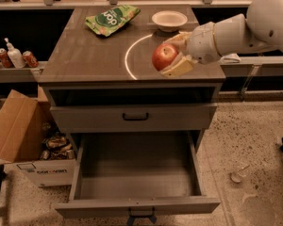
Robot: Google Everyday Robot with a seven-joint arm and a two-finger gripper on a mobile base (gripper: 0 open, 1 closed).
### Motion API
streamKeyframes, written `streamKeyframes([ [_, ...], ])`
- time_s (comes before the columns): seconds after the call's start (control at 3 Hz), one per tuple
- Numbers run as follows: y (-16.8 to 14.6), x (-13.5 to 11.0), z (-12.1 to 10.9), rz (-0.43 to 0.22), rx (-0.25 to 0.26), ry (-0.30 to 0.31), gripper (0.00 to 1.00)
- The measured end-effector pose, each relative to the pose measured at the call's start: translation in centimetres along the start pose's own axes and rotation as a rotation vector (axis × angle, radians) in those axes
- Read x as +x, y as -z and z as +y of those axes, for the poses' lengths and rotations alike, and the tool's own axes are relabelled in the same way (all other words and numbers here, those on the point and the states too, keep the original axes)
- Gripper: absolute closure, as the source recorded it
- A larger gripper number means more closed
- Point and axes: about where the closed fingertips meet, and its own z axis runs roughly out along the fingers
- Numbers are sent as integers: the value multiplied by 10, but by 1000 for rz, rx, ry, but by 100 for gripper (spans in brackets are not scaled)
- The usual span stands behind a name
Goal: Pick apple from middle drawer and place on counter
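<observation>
The red apple (163, 56) with a yellowish patch is held in my gripper (172, 55), which is shut on it. The white arm reaches in from the right. The apple hangs just above the right part of the counter (94, 51), inside the white circular arc (129, 55). Below, the middle drawer (137, 178) stands pulled open with a bare grey floor and nothing in it. Its front panel is at the bottom edge of the view.
A green chip bag (112, 18) and a white bowl (169, 20) sit at the back of the counter. A shut drawer front with a black handle (135, 117) is above the open drawer. A cardboard box (26, 140) stands on the floor at left.
</observation>
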Motion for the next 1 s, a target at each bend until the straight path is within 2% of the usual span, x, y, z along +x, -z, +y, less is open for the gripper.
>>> streamKeyframes([
  [0.33,-26,2,-21,5,19,-55,100],
  [1.0,-70,17,-49,21,-3,-149,100],
])
